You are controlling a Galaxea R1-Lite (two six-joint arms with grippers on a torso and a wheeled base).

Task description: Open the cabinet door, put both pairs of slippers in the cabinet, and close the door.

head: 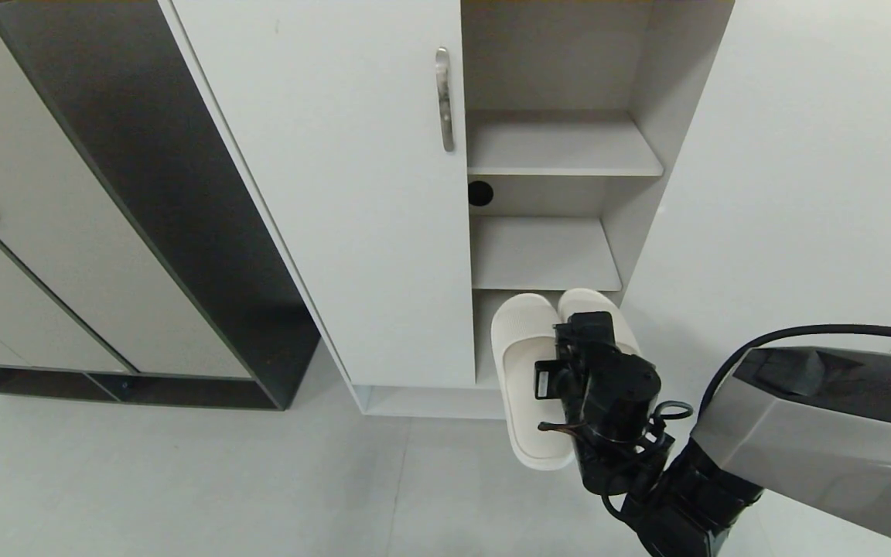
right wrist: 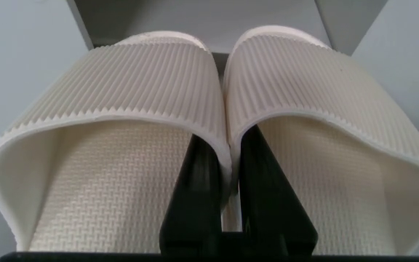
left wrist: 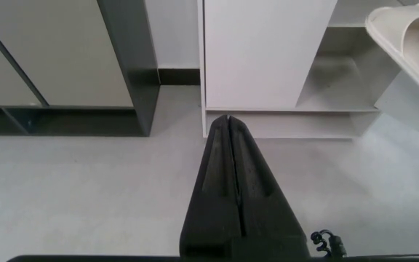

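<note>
- We have our right gripper [head: 585, 329] clenched on the cream slippers [head: 527, 363], its fingers [right wrist: 195, 196] pinching the two inner strap edges together.
- In the head view, the slippers sit at five o'clock from the handle [head: 444, 99]. Their toes point to twelve o'clock, at the mouth of the cabinet [head: 631, 232] bottom compartment.
- The open door [head: 786, 193] stands at three o'clock and the shut door [head: 337, 193] at nine.
- Our left gripper [left wrist: 228, 124] is clamped on nothing, above the floor [left wrist: 86, 189].

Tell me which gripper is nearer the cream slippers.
Right. The right gripper is clamped on the slippers by their touching straps, at the open cabinet; the left gripper sits shut, apart from them, over the floor.
</note>
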